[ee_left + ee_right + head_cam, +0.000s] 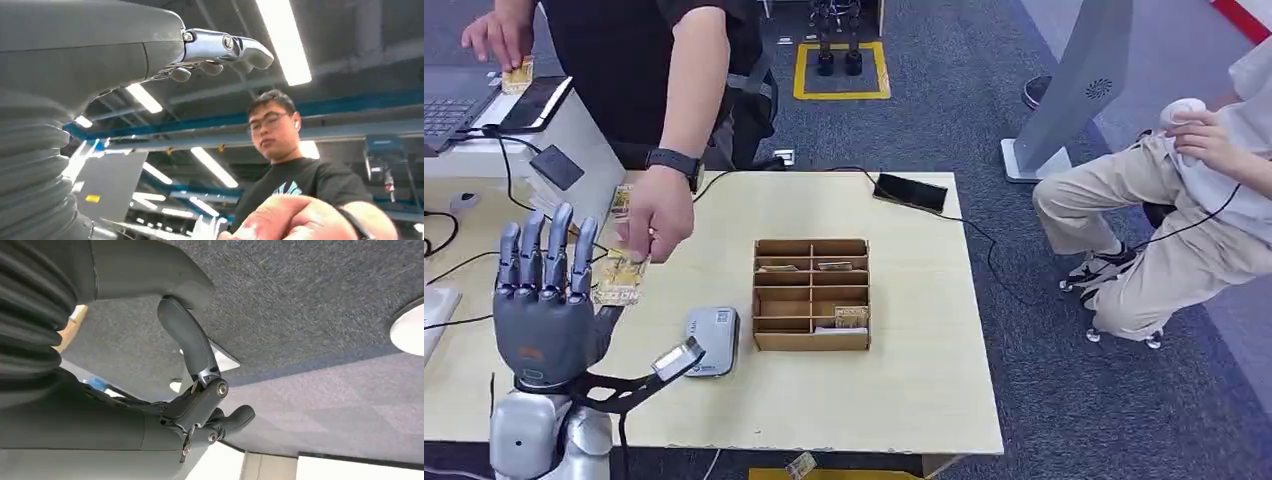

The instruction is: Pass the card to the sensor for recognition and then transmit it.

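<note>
The left hand (pixel 544 290) is raised above the near left part of the table (pixel 924 390), fingers straight up and spread, holding nothing. Just beside its fingers, a person's hand (pixel 656 215) reaches down from across the table and pinches a yellow card (pixel 619 278), holding it right against the robot's fingers; whether card and fingers touch is hard to say. A black watch (pixel 676 162) sits on that wrist. The left wrist view looks up past the fingertips (pixel 235 50) at the person leaning over, under long ceiling lights.

The right hand (pixel 200 410) hangs over grey carpet, fingers loosely curled in with nothing in them.

On the table, the small grey sensor (pixel 712 340) lies near the raised hand, toward the middle. Just beside it stands a cardboard box (pixel 812 294) divided into compartments, several with cards lying in them. A black phone (pixel 910 192) rests at the far edge with a cable trailing off. At the far left, a white stand carries a dark tablet (pixel 536 103) and a laptop (pixel 449 105), and the person's other hand (pixel 496 38) holds a second card there. Black cables run across the left side of the table.

To the right, well apart from the table, another person (pixel 1164 220) in beige trousers sits holding a pale object, beside a slanted grey panel (pixel 1079 90).
</note>
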You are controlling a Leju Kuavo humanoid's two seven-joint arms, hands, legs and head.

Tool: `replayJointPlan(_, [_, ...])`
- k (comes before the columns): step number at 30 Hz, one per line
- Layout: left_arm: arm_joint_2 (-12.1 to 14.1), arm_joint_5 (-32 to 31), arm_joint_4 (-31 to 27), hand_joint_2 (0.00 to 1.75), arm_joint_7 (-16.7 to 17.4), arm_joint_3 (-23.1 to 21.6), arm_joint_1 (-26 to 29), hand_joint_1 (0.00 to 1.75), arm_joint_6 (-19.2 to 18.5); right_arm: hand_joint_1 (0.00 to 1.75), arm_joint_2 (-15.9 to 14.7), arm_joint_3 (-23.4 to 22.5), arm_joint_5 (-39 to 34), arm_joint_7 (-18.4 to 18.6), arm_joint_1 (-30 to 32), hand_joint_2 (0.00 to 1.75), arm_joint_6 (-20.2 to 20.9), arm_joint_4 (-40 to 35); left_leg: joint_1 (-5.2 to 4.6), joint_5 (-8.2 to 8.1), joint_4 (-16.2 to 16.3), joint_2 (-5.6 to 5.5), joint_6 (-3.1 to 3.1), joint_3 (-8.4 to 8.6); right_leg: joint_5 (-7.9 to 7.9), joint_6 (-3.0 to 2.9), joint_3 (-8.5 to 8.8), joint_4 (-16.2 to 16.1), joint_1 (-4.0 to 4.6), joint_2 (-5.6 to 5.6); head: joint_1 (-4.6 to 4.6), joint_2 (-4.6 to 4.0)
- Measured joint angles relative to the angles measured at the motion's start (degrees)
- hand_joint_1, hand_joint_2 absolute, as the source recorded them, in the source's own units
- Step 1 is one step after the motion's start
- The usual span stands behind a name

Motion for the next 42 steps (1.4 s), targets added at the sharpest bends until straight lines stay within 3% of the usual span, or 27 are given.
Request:
replayJointPlan(18, [-0.13, 3.7, 9.38, 1.75, 2.5, -0.04, -1.83, 1.75, 0.0, 0.0, 0.0, 0.04, -3.0, 1.8, -0.21, 1.75, 0.0, 1.4, -0.01, -0.01, 0.0, 0.0, 0.0, -0.01, 0.0, 0.0, -0.02, 0.0, 0.0, 0.01, 0.0, 0.0])
replayJointPlan(30, [-0.26, 4.7, 12.22, 1.75, 0.03, -0.04, -2.2, 1.75, 0.02, 0.0, 0.0, 0.04, -3.63, 1.73, -0.21, 1.75, 0.0, 1.88, 0.0, 0.0, 0.0, 0.0, 0.0, -0.01, 0.0, 0.0, -0.01, 0.0, 0.0, 0.01, 0.0, 0.0])
replayJointPlan(42, [-0.26, 5.29, 14.1, 1.75, 0.05, 0.02, -2.3, 1.75, 0.02, 0.0, 0.0, 0.02, -4.68, 2.6, -0.22, 1.75, 0.0, 2.17, 0.0, 0.0, 0.0, 0.0, 0.0, -0.02, 0.0, 0.0, 0.0, 0.0, 0.0, 0.0, 0.0, 0.0])
